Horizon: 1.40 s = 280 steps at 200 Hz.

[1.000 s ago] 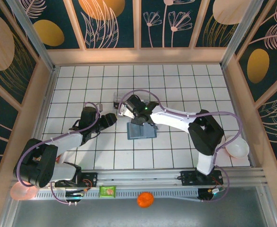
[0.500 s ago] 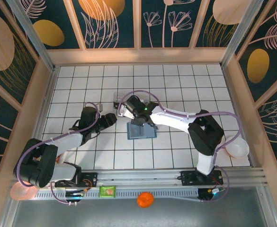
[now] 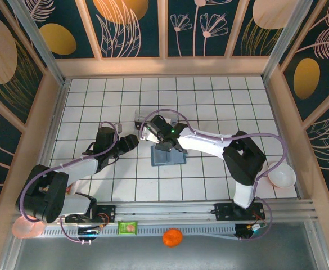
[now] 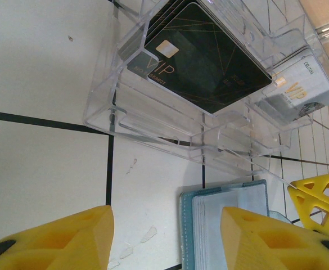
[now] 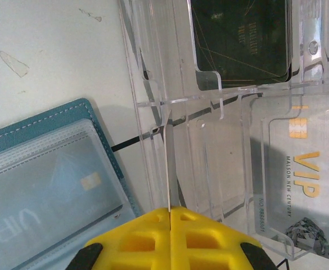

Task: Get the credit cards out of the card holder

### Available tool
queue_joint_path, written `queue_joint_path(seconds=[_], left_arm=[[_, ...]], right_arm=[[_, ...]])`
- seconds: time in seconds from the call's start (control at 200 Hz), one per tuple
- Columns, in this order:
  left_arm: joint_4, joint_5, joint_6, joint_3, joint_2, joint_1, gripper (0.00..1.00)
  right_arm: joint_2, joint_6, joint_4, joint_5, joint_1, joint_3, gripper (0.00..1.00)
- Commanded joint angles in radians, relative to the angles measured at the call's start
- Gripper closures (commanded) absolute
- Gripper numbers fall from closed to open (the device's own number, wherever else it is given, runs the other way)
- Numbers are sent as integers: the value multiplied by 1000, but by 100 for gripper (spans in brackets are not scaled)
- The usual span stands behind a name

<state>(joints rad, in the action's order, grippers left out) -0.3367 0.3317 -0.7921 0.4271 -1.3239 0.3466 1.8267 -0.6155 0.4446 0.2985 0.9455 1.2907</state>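
Our left gripper (image 4: 165, 219) stands half open and empty, and the card holder (image 3: 168, 156) lies just to its right. The holder is open, its long axis running left to right, with a credit card (image 5: 57, 191) in its sleeve. Our right gripper (image 5: 170, 216), pinched shut, hovers just past the holder's far edge and looks the nearer.
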Motion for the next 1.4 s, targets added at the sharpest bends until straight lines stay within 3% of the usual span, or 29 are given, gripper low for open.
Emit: queue_joint_path(seconds=[0.0,0.325,0.565,0.886,1.066,1.131,1.396], left_arm=[[10,-6,16,1,10,-8,48],[13,0,14,3,16,-8,48],[19,-4,16,1,28,-8,47],[19,-5,13,-2,28,-8,47],[12,-7,5,2,31,-8,46],[7,-7,2,5,35,-8,41],[13,-32,7,-6,116,-9,2]], right_arm=[[17,13,3,3,3,-14,100],[33,26,-19,59,-17,-12,100],[39,50,-50,101,-34,-6,82],[44,104,-97,152,-55,14,73],[-56,262,-174,101,-64,28,65],[-105,346,-201,42,-65,20,62],[-193,769,-164,-327,-108,-67,57]])
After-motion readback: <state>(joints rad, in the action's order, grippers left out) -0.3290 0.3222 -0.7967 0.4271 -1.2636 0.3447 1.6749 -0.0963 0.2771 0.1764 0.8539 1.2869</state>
